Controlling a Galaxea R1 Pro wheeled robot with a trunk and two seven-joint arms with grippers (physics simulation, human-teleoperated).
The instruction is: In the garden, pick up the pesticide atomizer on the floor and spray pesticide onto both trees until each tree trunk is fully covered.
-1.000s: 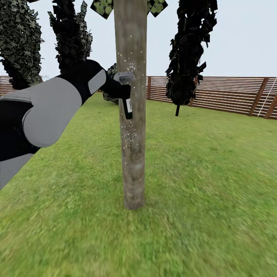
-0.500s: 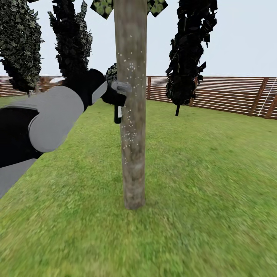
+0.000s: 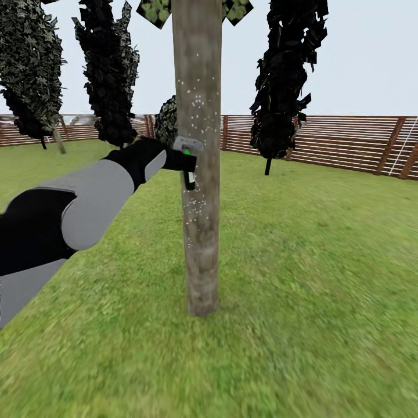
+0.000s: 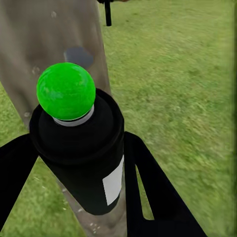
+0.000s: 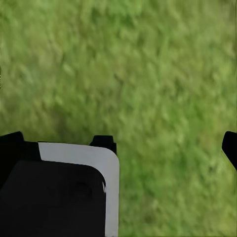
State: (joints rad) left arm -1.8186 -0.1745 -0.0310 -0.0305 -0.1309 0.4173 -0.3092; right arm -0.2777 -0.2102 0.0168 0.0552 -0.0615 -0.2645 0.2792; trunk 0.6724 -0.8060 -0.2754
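A thick grey-brown tree trunk (image 3: 198,174) stands straight ahead on the grass (image 3: 313,278), dotted with white specks high up and at mid-height. My left arm reaches out from the lower left to the trunk's left edge. My left gripper (image 3: 184,158) is shut on the pesticide atomizer (image 3: 189,177), a small black bottle. In the left wrist view the atomizer (image 4: 79,148) shows a bright green round top and a white label, held between two black fingers (image 4: 148,187), with the trunk (image 4: 49,39) right behind it. My right gripper (image 5: 167,143) hangs open over grass.
Dark cone-shaped trees (image 3: 110,69) rise at the back left and another (image 3: 287,75) at the back right. A brown slat fence (image 3: 337,142) bounds the lawn behind. Open grass lies to the right of the trunk and in front of it.
My left arm has dropped and stretched out towards the trunk. The atomizer moved a little lower at the trunk's left edge and turned; its green top now shows.
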